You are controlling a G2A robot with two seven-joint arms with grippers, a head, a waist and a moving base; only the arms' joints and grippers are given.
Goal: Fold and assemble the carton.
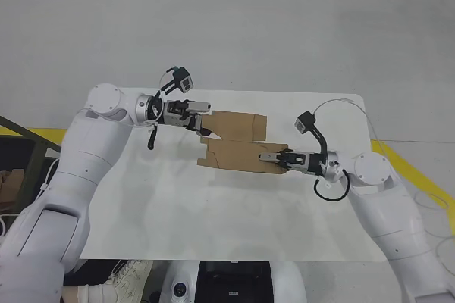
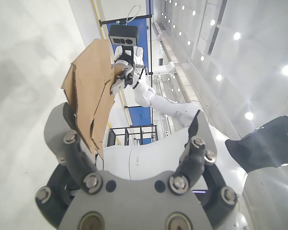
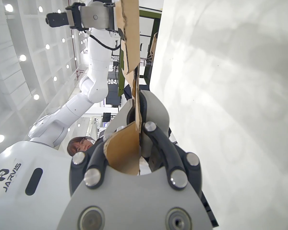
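Cardboard carton point(image 1: 235, 151) is clamped over the white table point(image 1: 174, 212) by the right gripper point(image 1: 262, 157); the left gripper point(image 1: 205, 120) is spread wide beside it

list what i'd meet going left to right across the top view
left gripper, open at the carton's left edge → carton, flat cardboard → right gripper, shut on the carton's right end
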